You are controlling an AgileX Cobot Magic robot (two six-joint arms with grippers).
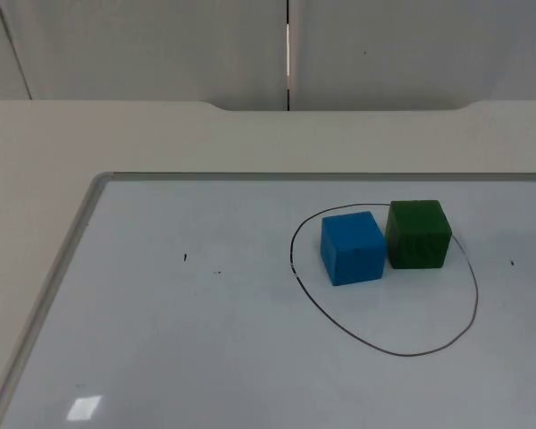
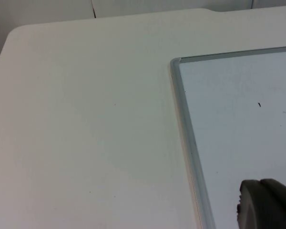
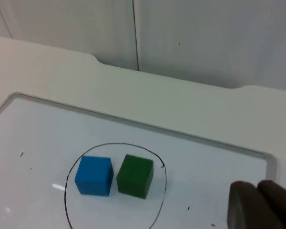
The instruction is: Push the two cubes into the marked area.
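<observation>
Since the blue cube and green cube sat touching inside the drawn loop, I kept both arms back; both grippers were shut.

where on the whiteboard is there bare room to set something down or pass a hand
Free: the wide stretch between the whiteboard's left frame and the drawn outline, and the outline's near half below the cubes. Crowded: its far part, where the blue cube and green cube sit side by side.
</observation>
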